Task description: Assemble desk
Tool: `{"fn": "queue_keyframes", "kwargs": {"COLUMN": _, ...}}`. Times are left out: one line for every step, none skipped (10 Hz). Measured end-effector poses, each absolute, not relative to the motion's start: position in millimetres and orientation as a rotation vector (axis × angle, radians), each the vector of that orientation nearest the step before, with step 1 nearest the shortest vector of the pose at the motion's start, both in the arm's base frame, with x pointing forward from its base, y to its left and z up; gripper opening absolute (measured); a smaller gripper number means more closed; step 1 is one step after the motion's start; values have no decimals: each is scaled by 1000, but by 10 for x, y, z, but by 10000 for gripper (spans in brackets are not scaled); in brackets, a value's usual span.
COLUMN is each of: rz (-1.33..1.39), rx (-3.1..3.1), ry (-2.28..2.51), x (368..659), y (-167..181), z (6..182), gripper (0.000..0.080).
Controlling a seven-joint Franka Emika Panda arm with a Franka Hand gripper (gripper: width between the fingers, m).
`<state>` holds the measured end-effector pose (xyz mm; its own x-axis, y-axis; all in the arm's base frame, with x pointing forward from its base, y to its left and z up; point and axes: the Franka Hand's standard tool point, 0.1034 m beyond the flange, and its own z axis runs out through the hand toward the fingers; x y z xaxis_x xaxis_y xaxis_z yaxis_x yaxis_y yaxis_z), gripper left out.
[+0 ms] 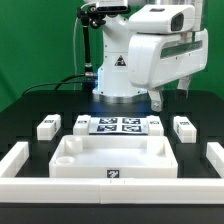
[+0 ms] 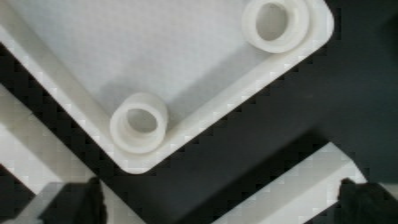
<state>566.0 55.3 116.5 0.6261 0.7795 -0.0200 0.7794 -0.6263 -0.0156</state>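
The desk top [image 1: 112, 160], lying on the counter [image 1: 20, 110] at the lower centre of the exterior view, is judged light, stiff, slippery plastic, best pinched across its raised rim [image 1: 168, 155], while the gripper [image 2: 217, 196] is seen released, nothing grasped.

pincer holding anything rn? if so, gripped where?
Nothing is held. The pincer is open, with nothing between its fingers. The desk top lies beyond them, untouched.
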Motion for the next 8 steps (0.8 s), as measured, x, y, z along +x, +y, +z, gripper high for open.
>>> {"fn": "queue_keyframes", "kwargs": {"rz": 39, "rx": -2828, "ry": -1355, "x": 5660, "y": 553, "z": 1165, "gripper": 649}}
{"fn": "queue_keyframes", "kwargs": {"rz": 39, "rx": -2828, "ry": -1355, "x": 5660, "y": 553, "z": 1165, "gripper": 649}}
{"fn": "queue_keyframes", "kwargs": {"rz": 39, "rx": -2828, "ry": -1355, "x": 5660, "y": 553, "z": 1165, "gripper": 649}}
{"fn": "queue_keyframes", "kwargs": {"rz": 39, "rx": -2828, "ry": -1355, "x": 5660, "y": 553, "z": 1165, "gripper": 649}}
{"fn": "queue_keyframes", "kwargs": {"rz": 39, "rx": -2828, "ry": -1355, "x": 5660, "y": 553, "z": 1164, "gripper": 649}}
{"fn": "queue_keyframes", "kwargs": {"rz": 39, "rx": -2828, "ry": -1355, "x": 5660, "y": 553, "z": 1164, "gripper": 649}}
{"fn": "queue_keyframes", "kwargs": {"rz": 39, "rx": -2805, "ry": -1404, "x": 5630, "y": 541, "z": 1166, "gripper": 649}}
{"fn": "queue_keyframes", "kwargs": {"rz": 50, "rx": -2760, "ry": -1488, "x": 5511, "y": 501, "z": 1174, "gripper": 649}}
